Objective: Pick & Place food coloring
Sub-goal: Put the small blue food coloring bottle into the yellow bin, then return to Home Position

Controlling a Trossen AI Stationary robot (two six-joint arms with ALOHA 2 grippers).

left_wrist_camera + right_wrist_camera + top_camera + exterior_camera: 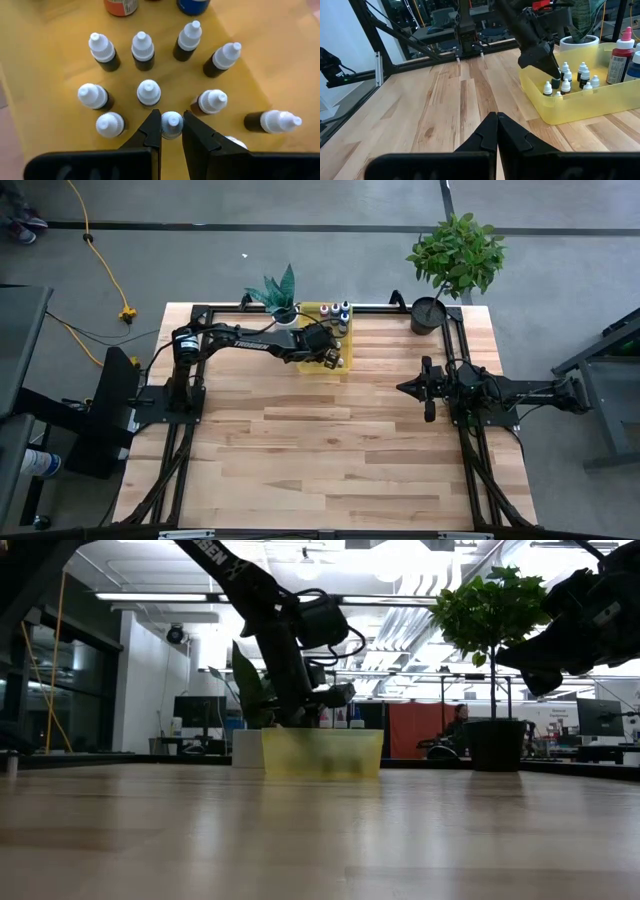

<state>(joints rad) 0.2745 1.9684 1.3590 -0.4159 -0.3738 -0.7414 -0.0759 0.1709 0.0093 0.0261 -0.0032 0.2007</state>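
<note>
Several small dark food coloring bottles (145, 50) with white caps stand upright in a translucent yellow tray (312, 310) near the table's far edge. No bottle lies on its side. Larger bottles (619, 60) stand at the tray's far end. My left gripper (171, 117) reaches down into the tray (580, 107), shut on one bottle. My right gripper (400, 387) hovers shut above the right part of the table, away from the tray, its fingers (496, 125) pressed together. My left gripper pinches one small food coloring bottle by its white cap (171, 123) between its two fingers (150, 131), coming from above and pointing down. The bottle stands upright among the others. Its body is hidden under the cap, so whether it is lifted off the tray floor cannot be told.
A white pot (285, 312) with a green plant stands at the tray's left, and a black pot (428, 313) with a leafy plant at the far right corner. Neighbouring bottles (149, 92) stand close around the held one. Bare wood (330, 450) stretches toward the near edge.
</note>
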